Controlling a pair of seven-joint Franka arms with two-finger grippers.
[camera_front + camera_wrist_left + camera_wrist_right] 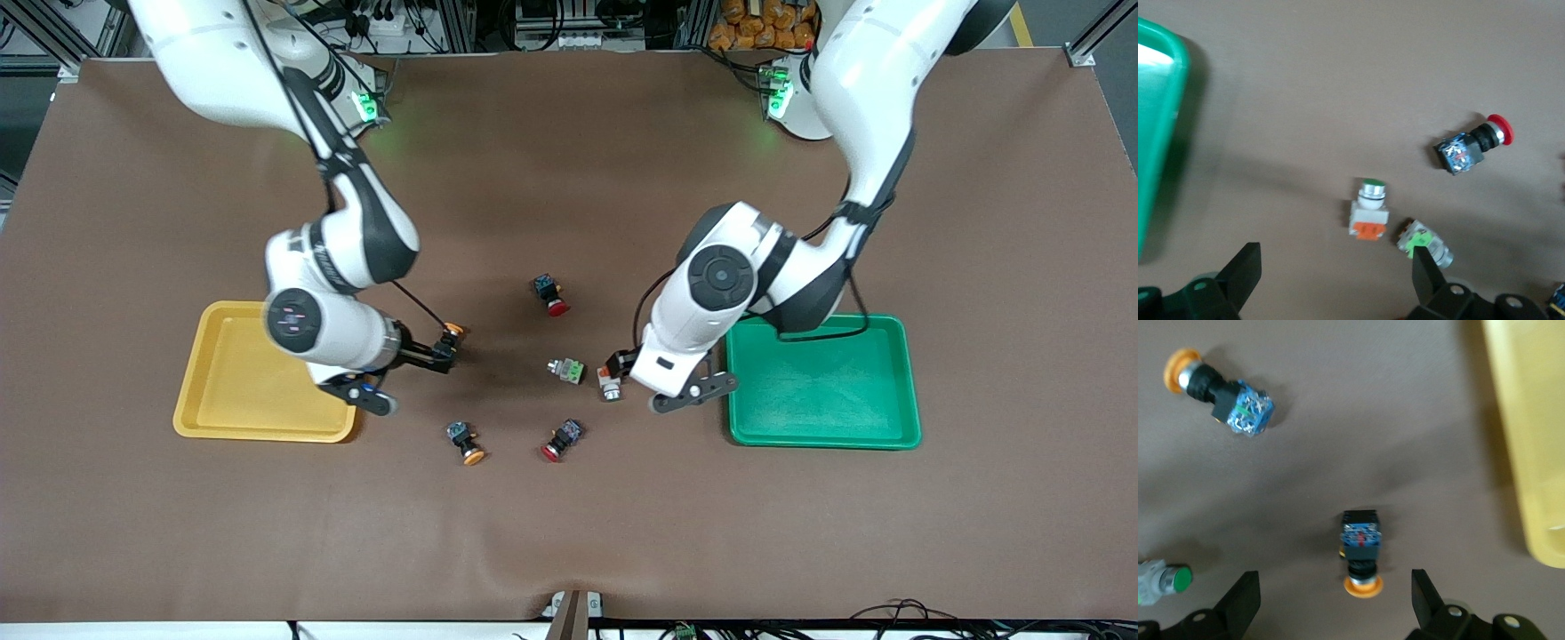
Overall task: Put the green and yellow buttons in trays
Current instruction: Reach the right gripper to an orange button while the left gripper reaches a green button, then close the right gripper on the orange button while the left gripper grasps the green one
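Observation:
My right gripper is open and well above a black switch with an orange-yellow cap, which lies just ahead of its fingers in the right wrist view. A second orange-yellow-capped switch lies nearer the front camera and also shows in the right wrist view. My left gripper is open over the pale grey switch with the orange block. The grey switch with the green block lies beside one finger. The yellow tray and the green tray hold nothing.
Two black switches with red caps lie between the arms, one farther from the front camera and one nearer. The green tray's rim shows in the left wrist view, and the yellow tray's rim in the right wrist view.

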